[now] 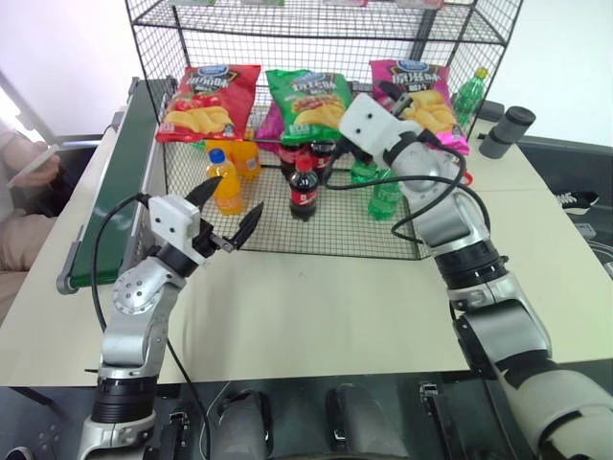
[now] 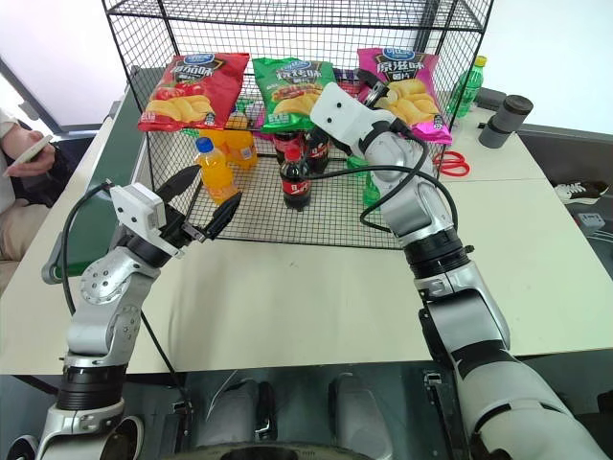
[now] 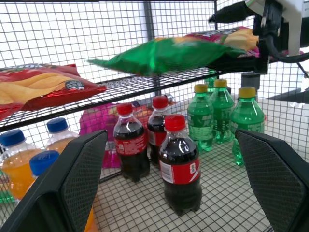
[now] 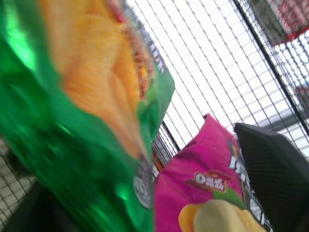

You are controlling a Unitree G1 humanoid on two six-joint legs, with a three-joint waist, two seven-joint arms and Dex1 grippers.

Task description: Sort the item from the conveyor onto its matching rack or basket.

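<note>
Rack [image 1: 383, 235] and conveyor [image 1: 120, 182] stand on the table [image 1: 316, 307].

Mock shop in a lab: stocked wire rack [image 1: 287, 206] and conveyor [image 1: 120, 182] on tables.

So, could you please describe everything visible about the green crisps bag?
The green crisps bag is glossy foil with a blue oval logo on top and pictured yellow crisps. It lies tilted on a shelf of the black wire rack, between the red bag and the pink bag. The right gripper sits at its right edge, jaws open, not clamping it.
</note>
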